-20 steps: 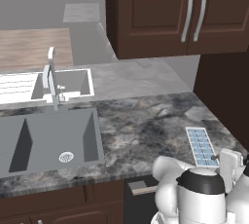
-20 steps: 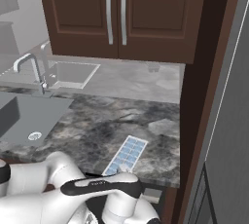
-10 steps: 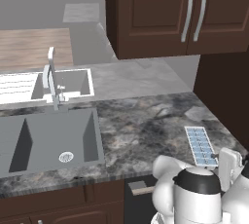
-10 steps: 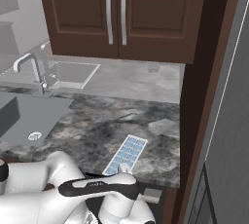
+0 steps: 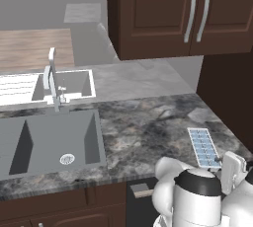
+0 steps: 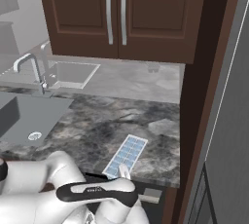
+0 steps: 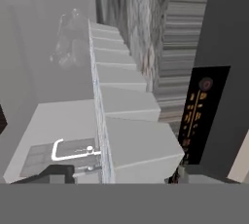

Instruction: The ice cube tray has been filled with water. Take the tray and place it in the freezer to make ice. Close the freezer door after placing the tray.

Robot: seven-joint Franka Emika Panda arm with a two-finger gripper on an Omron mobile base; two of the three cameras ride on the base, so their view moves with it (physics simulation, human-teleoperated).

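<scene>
Hand view looks along the ice cube tray (image 7: 129, 121) from its near end: the white undersides of its cells recede in a row up the frame, so the camera sits low and close against the tray's edge. One dark fingertip (image 7: 51, 173) rises to the left of the tray and another (image 7: 187, 173) to its right, so the fingers stand apart with the tray's near end between them; whether they already press on it I cannot tell.

In the left base view the tray (image 5: 203, 147) lies flat on the marbled grey countertop (image 5: 148, 132), near the front edge at the right end, well apart from the sink (image 5: 49, 139) and faucet (image 5: 53, 78) on the left. Its pale blue water (image 5: 201, 142) shows across the grid of cells. The right base view has the tray (image 6: 126, 156) just beyond the gripper (image 6: 124, 171), beside the dark cabinet side panel (image 6: 202, 86).

The low, end-on approach looks chosen so the fingers can take the tray by its near end, from above and below, and keep it level, since any tilt would likely spill the water.
</scene>
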